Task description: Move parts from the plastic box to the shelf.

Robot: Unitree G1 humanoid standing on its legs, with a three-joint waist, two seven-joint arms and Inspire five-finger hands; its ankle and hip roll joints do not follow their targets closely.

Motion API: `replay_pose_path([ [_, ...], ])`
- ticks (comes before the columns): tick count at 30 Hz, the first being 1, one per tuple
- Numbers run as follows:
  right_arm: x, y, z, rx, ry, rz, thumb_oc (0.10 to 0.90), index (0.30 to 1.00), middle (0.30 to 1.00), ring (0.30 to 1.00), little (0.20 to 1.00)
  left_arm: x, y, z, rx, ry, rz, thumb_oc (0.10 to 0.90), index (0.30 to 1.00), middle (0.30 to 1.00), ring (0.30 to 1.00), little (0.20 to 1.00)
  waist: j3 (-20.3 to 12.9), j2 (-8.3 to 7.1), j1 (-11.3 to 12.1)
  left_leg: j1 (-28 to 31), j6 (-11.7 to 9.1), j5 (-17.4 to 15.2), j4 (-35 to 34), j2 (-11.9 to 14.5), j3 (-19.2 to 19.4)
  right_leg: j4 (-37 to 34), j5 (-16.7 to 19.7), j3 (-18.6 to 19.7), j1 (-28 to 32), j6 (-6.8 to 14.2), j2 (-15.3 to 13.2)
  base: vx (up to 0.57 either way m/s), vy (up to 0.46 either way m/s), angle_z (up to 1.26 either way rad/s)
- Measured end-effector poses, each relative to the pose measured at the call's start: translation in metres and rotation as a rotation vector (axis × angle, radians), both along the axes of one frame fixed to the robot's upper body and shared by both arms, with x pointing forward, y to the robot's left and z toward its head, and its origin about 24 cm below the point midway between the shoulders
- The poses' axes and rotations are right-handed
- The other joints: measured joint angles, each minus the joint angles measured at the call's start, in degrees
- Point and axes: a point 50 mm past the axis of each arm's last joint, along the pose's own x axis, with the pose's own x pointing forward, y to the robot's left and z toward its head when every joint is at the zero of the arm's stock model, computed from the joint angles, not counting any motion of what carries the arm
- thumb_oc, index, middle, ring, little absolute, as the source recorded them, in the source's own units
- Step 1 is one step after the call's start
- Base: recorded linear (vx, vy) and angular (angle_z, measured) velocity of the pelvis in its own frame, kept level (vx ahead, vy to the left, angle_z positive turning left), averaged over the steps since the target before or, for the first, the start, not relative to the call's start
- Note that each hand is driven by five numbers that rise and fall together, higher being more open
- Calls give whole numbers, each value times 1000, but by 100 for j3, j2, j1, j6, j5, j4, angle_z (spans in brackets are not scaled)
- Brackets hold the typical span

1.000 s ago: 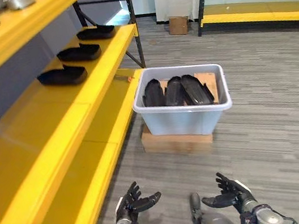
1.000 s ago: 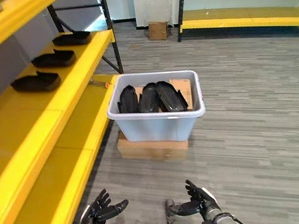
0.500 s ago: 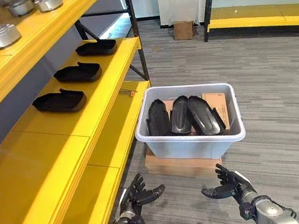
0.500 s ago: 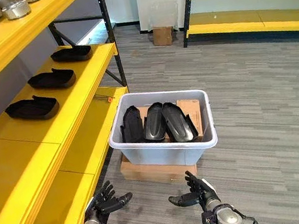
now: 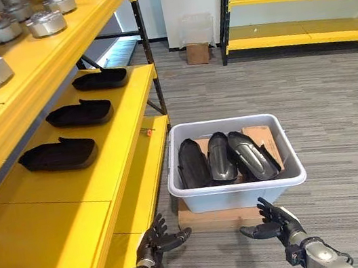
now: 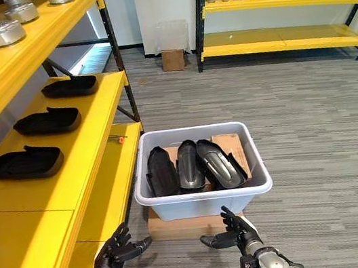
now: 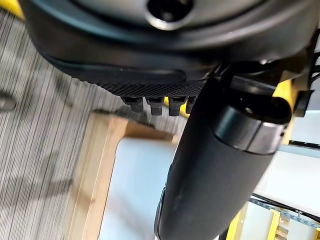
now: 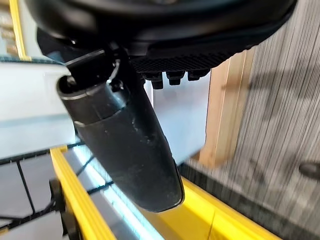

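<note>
My left hand [image 5: 157, 239] and right hand [image 5: 277, 222] open, empty, spread low before plastic box [image 5: 239, 195], flanking it. Black parts [image 5: 223, 157] lie lengthwise inside; shelf [image 5: 108, 142] already carries three.

I have both hands low in front of the plastic box [image 5: 240, 192], just short of its near wall and touching nothing. My left hand [image 5: 155, 239] sits off the box's near left corner, fingers spread and relaxed, thumb pointing toward the other hand. My right hand [image 5: 277, 222] sits below the near right part of the box, fingers also spread, thumb pointing inward. Both palms face each other, empty.
</note>
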Motion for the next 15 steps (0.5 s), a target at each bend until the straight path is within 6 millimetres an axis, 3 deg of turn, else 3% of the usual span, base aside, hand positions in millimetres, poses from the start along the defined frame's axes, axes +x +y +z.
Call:
replay_pose_path([
  [11, 2, -13, 2, -43, -6, -24, 900, 1000, 1000, 1000, 1000, -9, -6, -4, -26, 20, -21, 900, 1000, 1000, 1000, 1000, -93, 8, -4, -114, 119, -42, 17, 0, 146, 69, 47, 145, -243, 97, -29, 20, 100, -8],
  [14, 3, -14, 3, -50, -9, -27, 900, 1000, 1000, 1000, 1000, -1, -8, 0, -27, -4, -28, 900, 1000, 1000, 1000, 1000, -101, 41, -25, -292, 203, -97, 226, -49, 166, 734, 76, 140, -611, 145, -25, -87, 107, 2],
  [15, 4, -14, 4, -65, -15, -24, 900, 1000, 1000, 1000, 1000, 5, -10, 3, -27, -21, -40, 900, 1000, 1000, 1000, 1000, -85, 119, -62, -406, 193, -90, 353, -18, 111, 1592, 55, 205, -1092, 143, 38, -9, 34, 10],
])
